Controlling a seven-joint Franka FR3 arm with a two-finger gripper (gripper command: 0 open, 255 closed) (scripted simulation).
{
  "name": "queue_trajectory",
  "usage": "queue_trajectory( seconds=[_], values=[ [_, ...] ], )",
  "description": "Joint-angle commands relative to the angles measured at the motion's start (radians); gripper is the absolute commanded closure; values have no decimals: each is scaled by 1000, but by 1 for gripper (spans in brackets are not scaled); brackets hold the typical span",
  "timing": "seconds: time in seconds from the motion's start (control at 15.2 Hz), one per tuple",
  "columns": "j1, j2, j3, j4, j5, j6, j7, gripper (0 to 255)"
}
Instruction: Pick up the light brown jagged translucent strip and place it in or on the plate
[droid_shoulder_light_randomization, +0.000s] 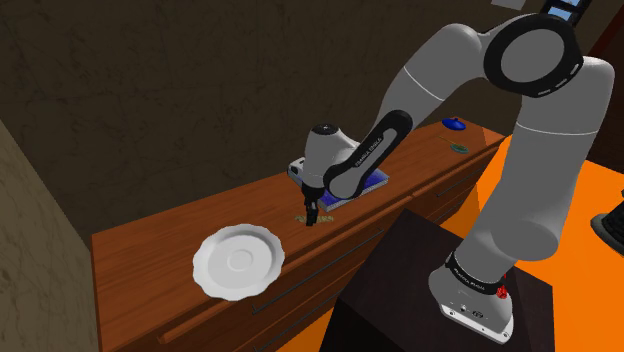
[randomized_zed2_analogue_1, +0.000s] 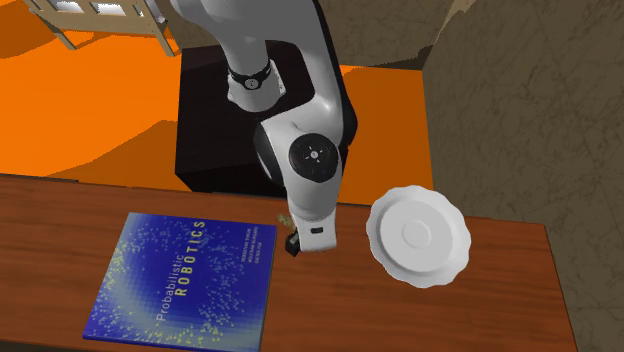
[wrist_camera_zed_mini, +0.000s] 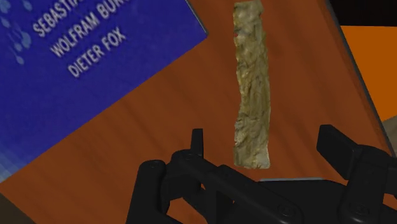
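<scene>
Closest in, the gripper (wrist_camera_zed_mini: 264, 137) stands open, its black fingers (wrist_camera_zed_mini: 197, 143) apart on either side of the near end of the light brown jagged strip (wrist_camera_zed_mini: 252, 83), neither touching it. The strip lies flat on the brown tabletop (randomized_zed2_analogue_1: 60, 220). Across the second exterior view, a blue book (randomized_zed2_analogue_1: 185, 280) titled "Probabilistic Robotics" lies at the left. Just past its far right corner, the gripper points down over the strip. The white scalloped plate (randomized_zed2_analogue_1: 418, 235) sits at the right, near the tabletop's edge and apart from the strip.
</scene>
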Motion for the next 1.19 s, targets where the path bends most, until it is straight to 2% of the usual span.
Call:
queue_trajectory(
  seconds=[0.0,0.59,0.66,1.12],
  values=[
    [4,27,-8,5,-15,22,7,0],
    [10,51,-17,10,-26,41,16,0],
    [10,51,-17,10,-26,41,16,255],
    [10,52,-16,13,-25,39,16,255]
  ],
)
